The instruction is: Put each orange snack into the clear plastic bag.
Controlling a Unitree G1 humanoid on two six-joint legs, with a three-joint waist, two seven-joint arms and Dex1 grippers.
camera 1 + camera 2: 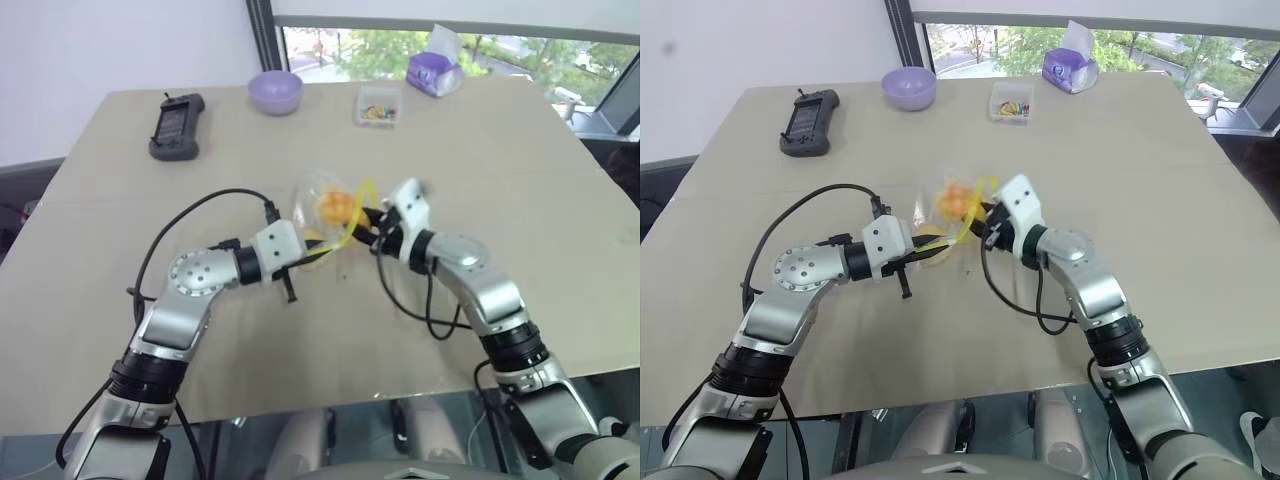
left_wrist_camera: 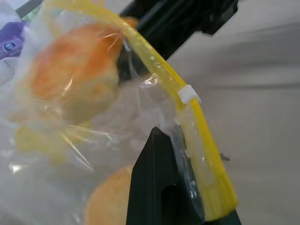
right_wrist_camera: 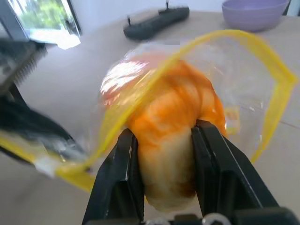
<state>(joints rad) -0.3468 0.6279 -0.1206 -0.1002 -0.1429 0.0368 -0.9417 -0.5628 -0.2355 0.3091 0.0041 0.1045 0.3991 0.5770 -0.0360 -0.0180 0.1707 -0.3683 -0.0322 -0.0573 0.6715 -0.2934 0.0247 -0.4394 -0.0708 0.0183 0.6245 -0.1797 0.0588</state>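
The clear plastic bag hangs above the middle of the table, its yellow mouth strip bowed open. My left gripper is shut on the bag's edge by the strip; one black finger presses the film. My right gripper is shut on an orange snack, a round bun, held at the bag's open mouth inside the loop of the strip. Through the film, the left wrist view shows that bun and a second orange-yellow snack lower in the bag.
At the table's far side lie a black handheld controller, a purple bowl, a small clear box of coloured sweets and a purple tissue packet. A black cable loops off my left arm.
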